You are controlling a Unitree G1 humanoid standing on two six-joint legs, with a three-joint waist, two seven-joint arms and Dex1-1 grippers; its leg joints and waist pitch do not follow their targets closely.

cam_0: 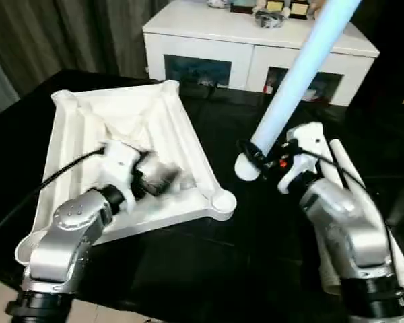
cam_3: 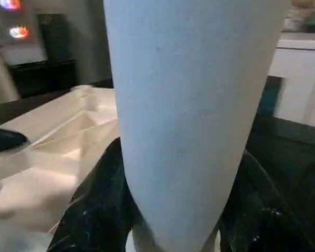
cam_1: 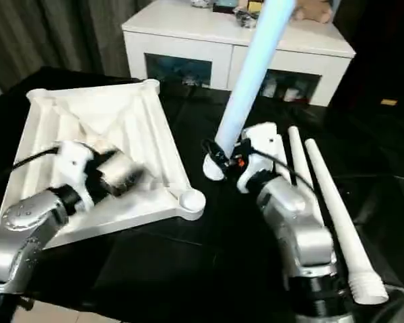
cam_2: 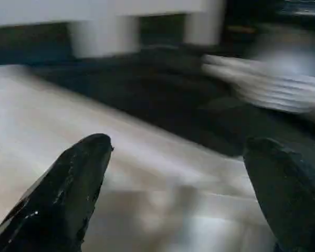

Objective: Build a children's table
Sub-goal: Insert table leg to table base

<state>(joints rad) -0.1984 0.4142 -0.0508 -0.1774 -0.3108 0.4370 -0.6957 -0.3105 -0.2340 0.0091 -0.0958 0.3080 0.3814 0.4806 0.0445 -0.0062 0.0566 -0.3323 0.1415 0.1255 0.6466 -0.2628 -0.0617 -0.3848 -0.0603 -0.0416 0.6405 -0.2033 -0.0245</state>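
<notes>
**Right gripper holds a leg upright beside the upturned table top**

Head views: the table top (cam_0: 131, 158) lies upside down on the black table (cam_0: 256, 256), ribbed underside up, with a round corner socket (cam_0: 222, 200) at its near corner. The left gripper (cam_0: 168, 176) hangs over the top's near right rim. The right gripper (cam_0: 256, 156) is clamped on the held leg (cam_0: 296, 74) close to its lower end; the leg rises steeply, leaning away toward the white cabinet (cam_0: 256, 50) behind. Its rounded lower end is just right of the corner socket, apart from it. Three spare legs (cam_1: 326, 202) lie side by side on the black table, under and to the right of the right arm.

Left wrist view: the left gripper's two black fingers (cam_2: 68, 194) stand wide apart with nothing between them, above the pale surface of the table top (cam_2: 37, 131).

Right wrist view: both black fingers (cam_3: 97, 205) press against the sides of the held leg (cam_3: 194, 110), with the table top (cam_3: 58, 152) beyond.
</notes>
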